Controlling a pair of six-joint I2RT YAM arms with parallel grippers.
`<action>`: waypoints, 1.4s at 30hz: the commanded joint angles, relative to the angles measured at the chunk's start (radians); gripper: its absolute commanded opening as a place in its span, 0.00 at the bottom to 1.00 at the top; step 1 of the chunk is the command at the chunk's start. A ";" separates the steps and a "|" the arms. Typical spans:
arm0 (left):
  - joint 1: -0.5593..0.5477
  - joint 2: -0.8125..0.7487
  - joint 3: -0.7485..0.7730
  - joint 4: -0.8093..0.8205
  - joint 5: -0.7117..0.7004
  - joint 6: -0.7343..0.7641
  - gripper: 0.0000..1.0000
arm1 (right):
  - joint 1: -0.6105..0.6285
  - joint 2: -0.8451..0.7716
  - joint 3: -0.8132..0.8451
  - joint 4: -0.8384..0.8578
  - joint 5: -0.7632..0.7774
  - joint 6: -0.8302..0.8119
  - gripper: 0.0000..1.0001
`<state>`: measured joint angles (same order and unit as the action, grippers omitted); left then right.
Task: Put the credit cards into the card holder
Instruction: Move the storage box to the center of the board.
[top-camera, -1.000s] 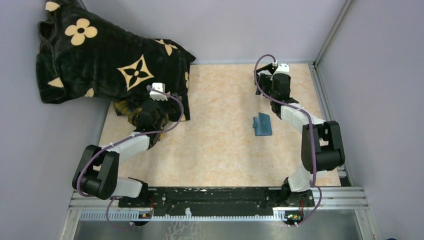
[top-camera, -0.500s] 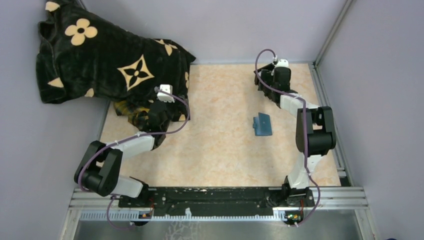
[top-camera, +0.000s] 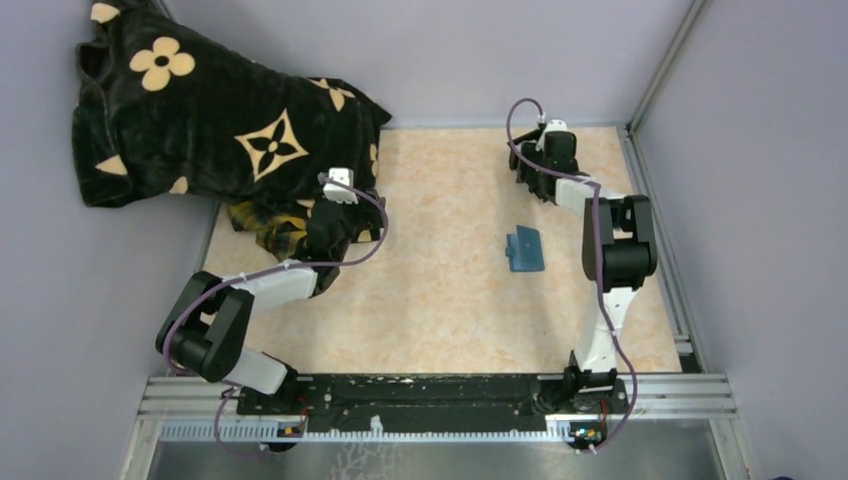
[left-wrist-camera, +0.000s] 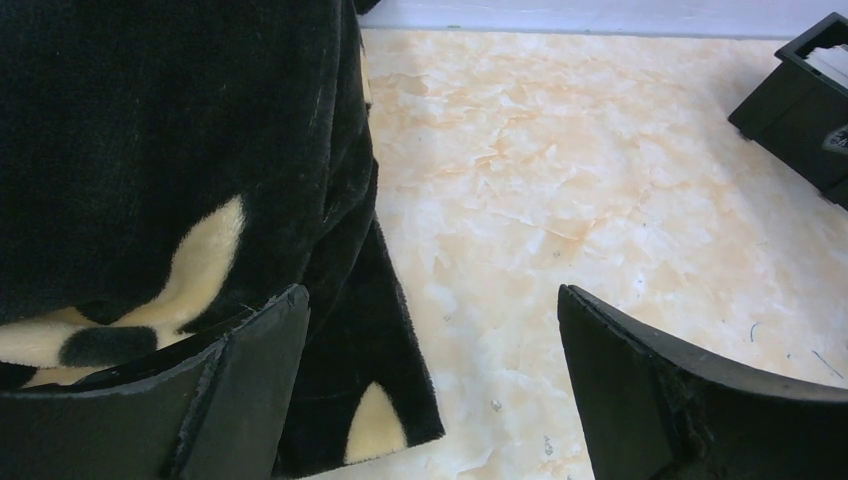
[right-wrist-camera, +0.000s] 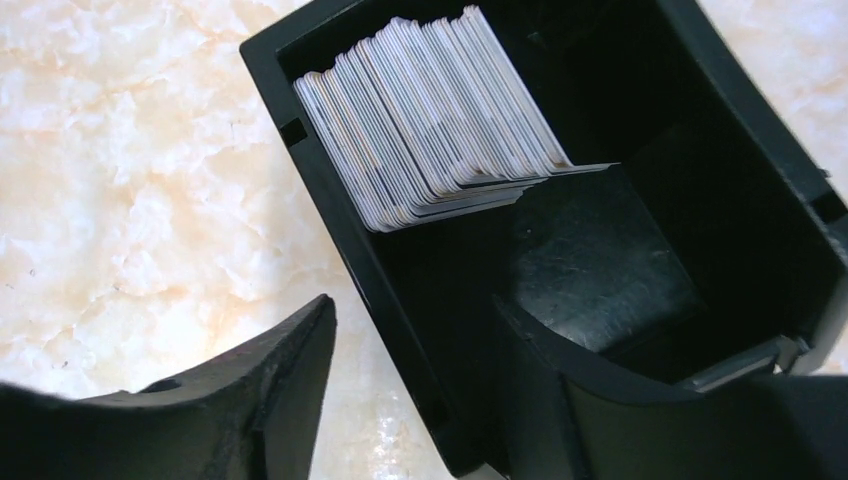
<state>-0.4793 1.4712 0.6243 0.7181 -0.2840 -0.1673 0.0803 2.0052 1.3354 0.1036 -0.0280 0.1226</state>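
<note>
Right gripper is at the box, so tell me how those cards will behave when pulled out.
The credit cards look thin and glossy, so one probably slides against its neighbours. They stand packed and leaning in the black box, so several may lift together. Their straight, unbent edges suggest stiffness.

Surface (top-camera: 440, 300): I see a pale orange marbled top, with grey walls on the far side and on both flanks.
Far left: a black blanket (top-camera: 200, 120) with cream flower prints covers that corner and spills past the left edge.
At its near hem: I make out a scrap of yellow-and-dark checked cloth (top-camera: 255, 220).
Right of centre: the blue card holder (top-camera: 524, 250) lies flat, on its own.
Far right: a black open-topped box (right-wrist-camera: 345, 225) stands well beyond the card holder.
</note>
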 joint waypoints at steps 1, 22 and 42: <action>-0.007 0.015 0.019 0.037 -0.022 -0.024 0.99 | -0.001 0.024 0.079 0.001 -0.053 -0.014 0.51; -0.023 -0.145 -0.028 -0.123 -0.103 -0.130 0.99 | 0.236 -0.053 0.045 -0.058 -0.090 -0.209 0.02; -0.044 -0.372 -0.108 -0.311 -0.184 -0.259 0.99 | 0.631 -0.292 -0.234 -0.044 0.011 -0.148 0.04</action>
<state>-0.5137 1.1370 0.5369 0.4404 -0.4461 -0.3931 0.6567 1.7992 1.1080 0.0048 -0.0345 -0.0597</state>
